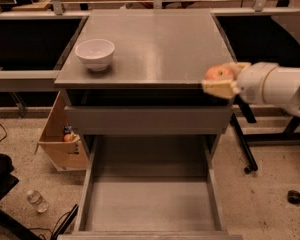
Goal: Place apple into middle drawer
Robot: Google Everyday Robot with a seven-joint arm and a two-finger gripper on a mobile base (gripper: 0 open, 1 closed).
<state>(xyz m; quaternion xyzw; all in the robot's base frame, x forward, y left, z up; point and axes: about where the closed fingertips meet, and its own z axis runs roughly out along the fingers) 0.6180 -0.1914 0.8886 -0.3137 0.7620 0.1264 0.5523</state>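
Note:
The apple (219, 73), small and red-orange with pale patches, sits between the tan fingers of my gripper (221, 79) at the right front corner of the cabinet top. The gripper is shut on it and holds it at about the level of the cabinet's top edge. The white arm (275, 86) reaches in from the right. The middle drawer (149, 204) is pulled out wide open below, with a flat bare grey floor. The gripper is above and to the right of the drawer.
A white bowl (95, 53) stands on the cabinet top (150, 44) at the left. The shut top drawer's front (147, 120) lies above the open one. A cardboard box (62, 139) stands on the floor at left, a plastic bottle (37, 200) nearby. Dark table legs stand at right.

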